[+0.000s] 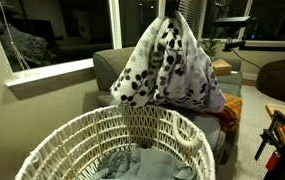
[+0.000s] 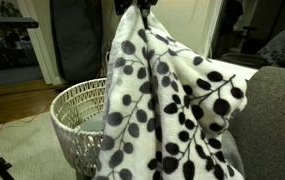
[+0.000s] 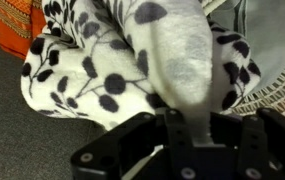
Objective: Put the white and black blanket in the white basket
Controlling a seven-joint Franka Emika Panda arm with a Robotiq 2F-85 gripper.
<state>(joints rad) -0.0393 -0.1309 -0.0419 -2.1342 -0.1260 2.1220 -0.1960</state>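
The white and black blanket (image 1: 167,70) hangs in a long drape from my gripper (image 1: 169,10), lifted high above the grey couch. It also fills an exterior view (image 2: 167,95), hanging from my gripper (image 2: 137,5) at the top edge. In the wrist view the blanket (image 3: 132,60) bunches up between my fingers (image 3: 187,115), which are shut on a fold of it. The white basket (image 1: 122,140) stands in front and below, with its braided rim near the blanket's lower edge. It shows to the left of the blanket in an exterior view (image 2: 77,110).
A plain grey cloth (image 1: 147,165) lies inside the basket. An orange striped blanket (image 1: 227,112) lies on the grey couch (image 1: 107,70) behind; it also shows in the wrist view (image 3: 12,20). A window ledge (image 1: 52,72) runs at left.
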